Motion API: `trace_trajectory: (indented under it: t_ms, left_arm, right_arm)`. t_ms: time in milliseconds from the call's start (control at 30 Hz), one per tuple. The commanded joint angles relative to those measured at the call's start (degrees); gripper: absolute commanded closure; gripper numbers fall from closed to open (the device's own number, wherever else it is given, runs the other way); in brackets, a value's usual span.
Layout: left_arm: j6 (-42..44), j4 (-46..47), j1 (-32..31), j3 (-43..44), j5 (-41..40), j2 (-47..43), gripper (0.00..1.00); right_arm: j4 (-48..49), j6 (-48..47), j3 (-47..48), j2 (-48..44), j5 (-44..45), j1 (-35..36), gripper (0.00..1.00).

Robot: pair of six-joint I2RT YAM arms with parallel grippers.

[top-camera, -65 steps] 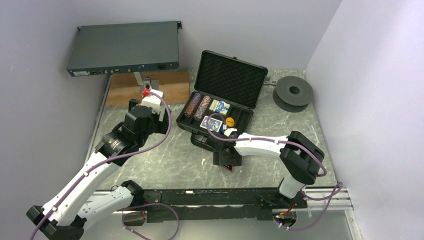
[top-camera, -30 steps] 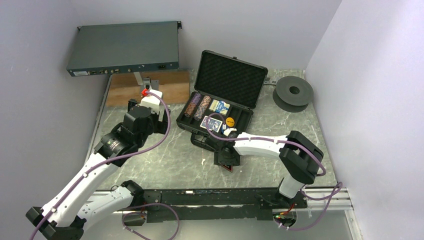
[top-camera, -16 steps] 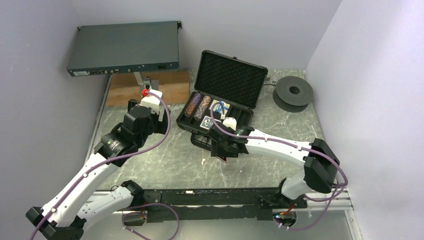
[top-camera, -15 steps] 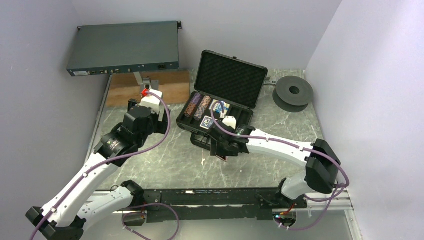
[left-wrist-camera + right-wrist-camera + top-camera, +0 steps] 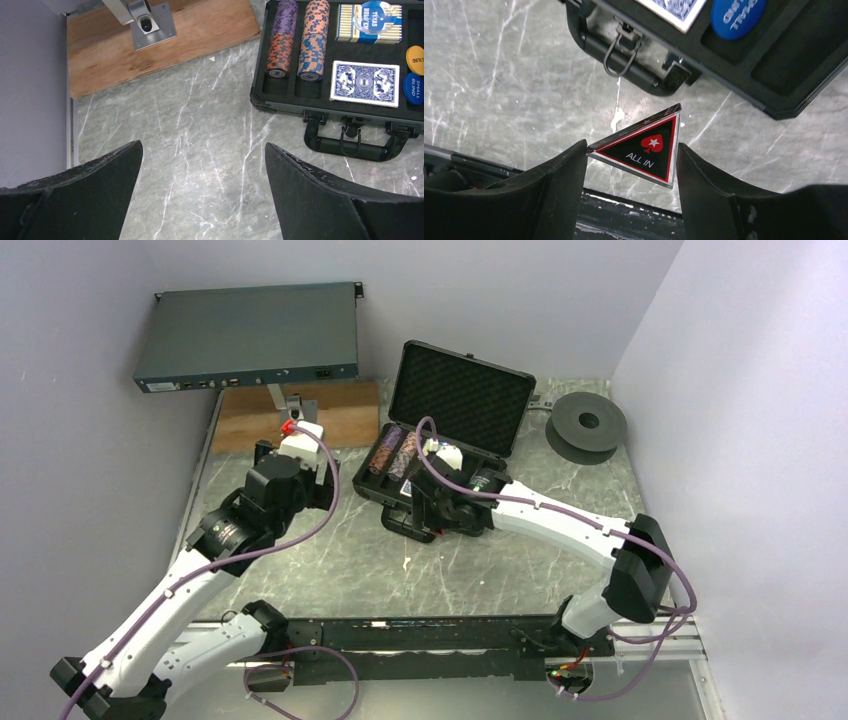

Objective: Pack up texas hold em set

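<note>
With chip rolls (image 5: 295, 40), card decks (image 5: 364, 82) and round buttons (image 5: 413, 87) already seated in the open briefcase (image 5: 300, 109) at upper right, the right hand (image 5: 630, 150) is clenched on the triangular ALL IN button (image 5: 646, 146), not yet stowed, while the left hand (image 5: 202, 150) hangs released above the desk (image 5: 200, 120).

Soft, even light is falling from above. Only faint shadows are lying on the grey marbled tabletop (image 5: 200, 150).
</note>
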Motion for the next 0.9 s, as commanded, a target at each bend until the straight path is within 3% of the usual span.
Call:
trace_trajectory:
  t_ms: [0, 367, 867]
  left_arm:
    - [1.2, 2.6, 0.3, -0.5, 0.1, -2.1, 0.0]
    - [1.6, 2.3, 0.3, -0.4, 0.4, -2.8, 0.0]
    - [1.7, 2.4, 0.3, -0.5, -0.5, -2.2, 0.01]
  right_arm:
    - [-0.5, -5.1, 6.3, 2.1, 3.0, -2.0, 1.0]
    - [-1.3, -11.5, 14.3, 10.2, 0.9, -8.4, 1.0]
    - [-3.7, -31.9, 25.2, 21.5, -7.0, -10.6, 1.0]
